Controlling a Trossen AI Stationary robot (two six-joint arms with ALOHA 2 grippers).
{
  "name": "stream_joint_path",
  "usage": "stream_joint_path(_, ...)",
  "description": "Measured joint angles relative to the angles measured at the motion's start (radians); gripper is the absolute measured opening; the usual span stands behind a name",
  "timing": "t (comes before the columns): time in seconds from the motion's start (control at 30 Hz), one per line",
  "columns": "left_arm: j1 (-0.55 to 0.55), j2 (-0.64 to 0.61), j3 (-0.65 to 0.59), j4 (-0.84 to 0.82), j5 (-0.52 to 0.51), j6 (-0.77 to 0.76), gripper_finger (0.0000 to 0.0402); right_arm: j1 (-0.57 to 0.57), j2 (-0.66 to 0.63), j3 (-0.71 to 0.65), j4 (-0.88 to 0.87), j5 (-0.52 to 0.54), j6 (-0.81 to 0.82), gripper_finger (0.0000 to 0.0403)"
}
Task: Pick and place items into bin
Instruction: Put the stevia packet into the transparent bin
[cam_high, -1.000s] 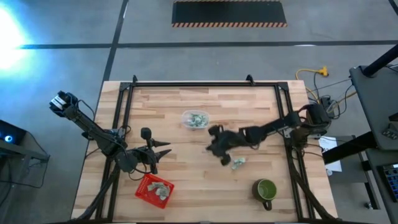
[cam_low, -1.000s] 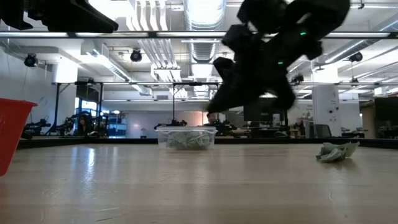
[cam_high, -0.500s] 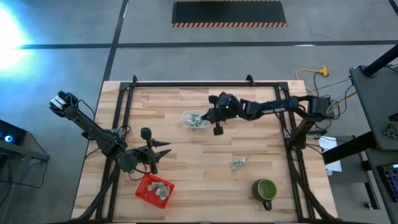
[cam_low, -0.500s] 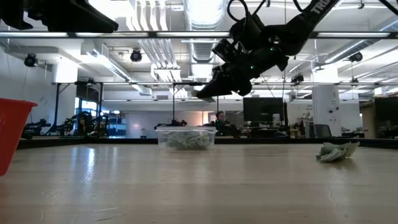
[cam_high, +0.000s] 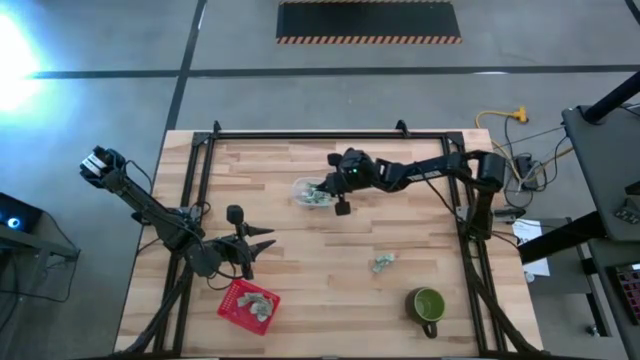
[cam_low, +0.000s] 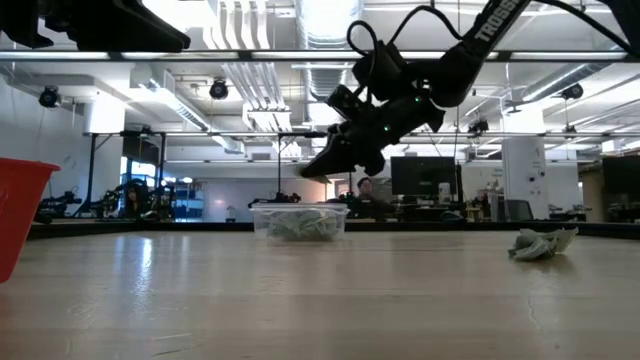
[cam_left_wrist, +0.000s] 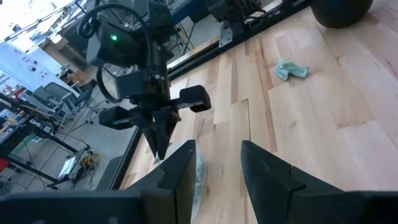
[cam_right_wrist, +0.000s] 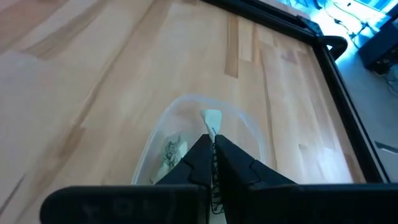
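**Right claw holding a wrapped piece above the clear bin**

The wooden counter (cam_high: 330, 270) carries every object shown and is bordered by a black frame. The right arm reaches across it from its base at the counter's right edge. The left arm waits at the opposite side, its left claw (cam_high: 262, 240) high over the counter near the red basket (cam_high: 247, 302), well apart from the right claw; in the left wrist view its fingers (cam_left_wrist: 180, 174) stand apart with nothing between them.

The right claw (cam_right_wrist: 211, 149) hangs in the air directly above the clear bin (cam_high: 314, 192). Its two fingers are pressed together, and a small pale wrapped piece (cam_right_wrist: 211, 118) is pinched at their tips. In the low view the right claw sits clear of the bin's rim, tilted downward toward it.

The green mug (cam_high: 428, 305) stands well apart from the right claw, toward the counter's near right corner. The red basket, just beside the left claw, contains several pale wrapped pieces.

The clear bin, directly beneath the right claw, already holds a small heap of green-and-white wrapped items (cam_low: 298, 226). One loose cluster of wrapped items (cam_high: 382, 262) lies on the bare counter between the right claw and the green mug, touching neither.
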Motion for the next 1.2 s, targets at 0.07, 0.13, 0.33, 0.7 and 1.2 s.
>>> stream_joint_path(0.07, 0.000, 0.000, 0.000, -0.001, 0.000, 0.000, 0.0111, 0.000, 0.000, 0.007, -0.003, 0.000, 0.020, 0.0009)
stream_joint_path(0.13, 0.000, 0.000, 0.000, 0.000, 0.000, 0.000, 0.0111, -0.001, 0.000, 0.007, -0.007, 0.000, 0.037, 0.0009)
stream_joint_path(0.33, 0.001, 0.000, 0.000, 0.000, 0.000, 0.000, 0.0111, -0.006, 0.000, 0.002, -0.008, -0.001, 0.074, 0.0009)
stream_joint_path(0.7, 0.001, 0.000, 0.000, 0.000, 0.000, 0.000, 0.0111, -0.019, 0.000, -0.002, -0.007, -0.008, 0.118, 0.0093)
stream_joint_path(1.2, 0.000, 0.000, 0.000, 0.000, 0.000, -0.003, 0.0111, -0.001, -0.135, 0.002, -0.459, -0.056, 0.083, 0.0158)
